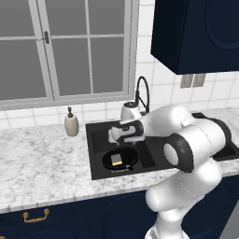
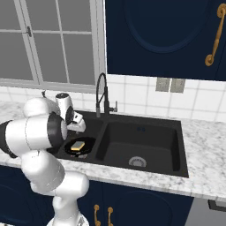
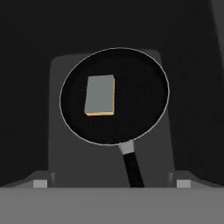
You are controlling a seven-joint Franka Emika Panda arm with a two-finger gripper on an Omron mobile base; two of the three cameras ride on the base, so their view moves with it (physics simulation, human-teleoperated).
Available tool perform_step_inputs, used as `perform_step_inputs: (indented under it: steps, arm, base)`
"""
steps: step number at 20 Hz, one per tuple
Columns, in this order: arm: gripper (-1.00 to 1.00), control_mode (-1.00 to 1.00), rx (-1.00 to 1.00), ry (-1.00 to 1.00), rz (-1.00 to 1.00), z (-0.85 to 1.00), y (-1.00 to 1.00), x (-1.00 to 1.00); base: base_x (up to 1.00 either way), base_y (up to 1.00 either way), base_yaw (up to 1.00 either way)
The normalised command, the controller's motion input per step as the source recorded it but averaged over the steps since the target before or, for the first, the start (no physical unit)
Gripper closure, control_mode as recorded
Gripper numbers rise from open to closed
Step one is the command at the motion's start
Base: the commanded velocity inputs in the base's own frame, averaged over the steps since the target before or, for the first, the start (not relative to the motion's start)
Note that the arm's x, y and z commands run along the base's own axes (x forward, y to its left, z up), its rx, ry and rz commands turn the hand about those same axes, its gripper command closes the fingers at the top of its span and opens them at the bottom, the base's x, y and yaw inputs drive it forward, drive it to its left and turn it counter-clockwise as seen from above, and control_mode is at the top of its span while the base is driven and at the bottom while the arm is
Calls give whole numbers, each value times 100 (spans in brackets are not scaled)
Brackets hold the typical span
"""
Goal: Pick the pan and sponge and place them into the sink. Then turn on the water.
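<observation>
- The round black frying pan (image 3: pixel 114 96) is seen resting in the left basin of the black rectangular double-basin sink (image 2: pixel 145 145), with the small yellow sponge (image 3: pixel 100 95) lying inside it.
- The placing step is judged done; the water is not yet turned on.
- The pincer (image 1: pixel 112 136) is held wide open above the pan, with nothing gripped or touched.
- Next, a reach to the tall dark arched faucet (image 2: pixel 102 95), behind the sink, is called for.
</observation>
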Motion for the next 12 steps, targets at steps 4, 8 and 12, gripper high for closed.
perform_step_inputs:
  steps: [4,8,12]
  arm:
    - [-100,-100,0,7,13,72,-1,-99]
    - [-100,-100,0,0,8,69,-31,-96]
    - [-100,-100,0,-4,5,53,-68,-82]
  base:
    - [0,0,0]
    - [0,0,0]
    - [0,0,0]
